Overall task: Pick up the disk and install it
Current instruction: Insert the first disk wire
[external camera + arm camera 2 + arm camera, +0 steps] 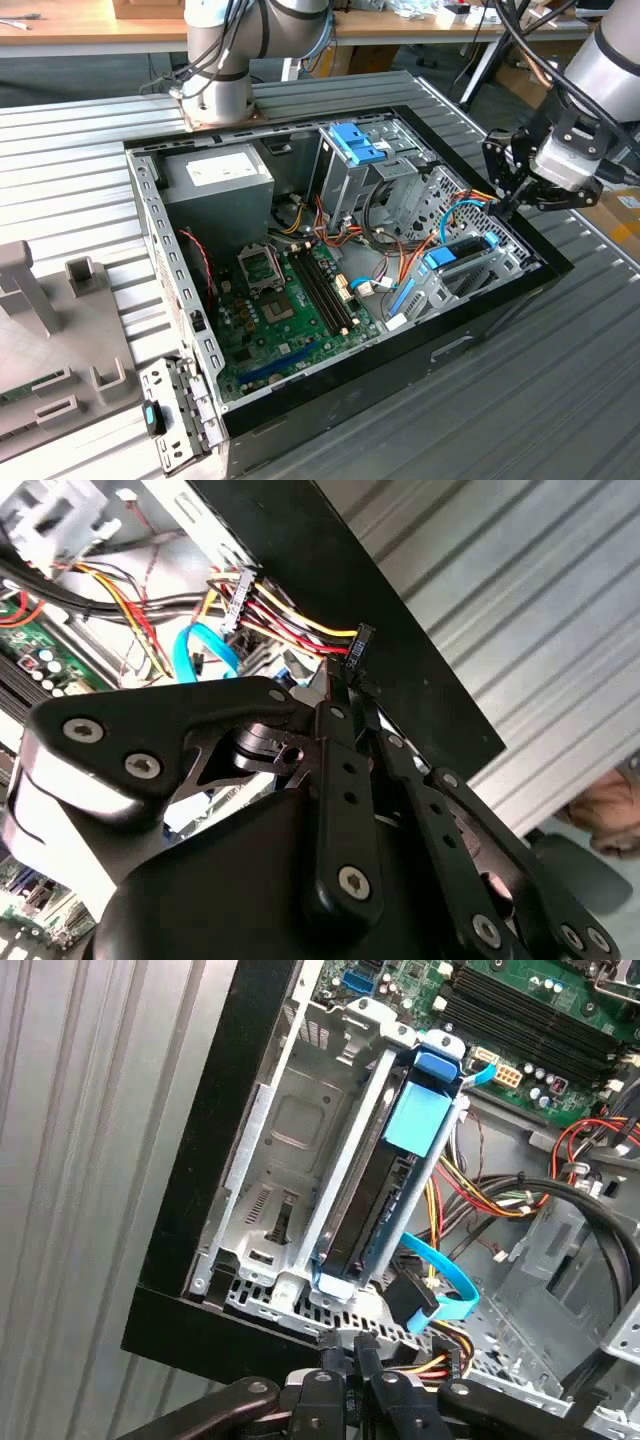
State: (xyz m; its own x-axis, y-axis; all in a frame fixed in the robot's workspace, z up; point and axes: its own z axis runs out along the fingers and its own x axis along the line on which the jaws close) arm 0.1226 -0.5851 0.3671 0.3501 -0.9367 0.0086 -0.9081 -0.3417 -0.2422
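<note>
Shows, in the exterior view, an open desktop computer case (400, 372) lying on its side on a ribbed metal table (560, 400), with the arm's base (215, 95) mounted just behind it. Holds the gripper (500, 200) over the case's edge on the exterior view's right, fingers closed on a small black connector. Finds the disk (460, 252) inside the case, slotted on edge into the low metal drive cage (470, 285) just beneath those fingers. Gives the disk (385, 1200) more plainly in the first wrist view: a dark slab in its bright blue carrier, standing along one wall of the drive cage (270, 1160) beside the case's black side wall (230, 1090). Puts the gripper (346, 1348) right at the cage's perforated lip, close to the disk's near end; cannot tell whether tips and metal touch. Curls a flat blue data cable (445, 1280) beside that same end, next to a bundle of yellow, red and black wires (440, 1200). Repeats the closed gripper (338, 692) in the second wrist view, tips holding the black connector (358, 645) on those wires, the blue data cable (200, 645) looping just behind. Elsewhere in the case: green motherboard (290, 310), grey power supply (220, 185), and a tall metal cage topped by a blue clip (355, 143). Leaves a grey moulded fixture (40, 330) on the table at the exterior view's left.
</note>
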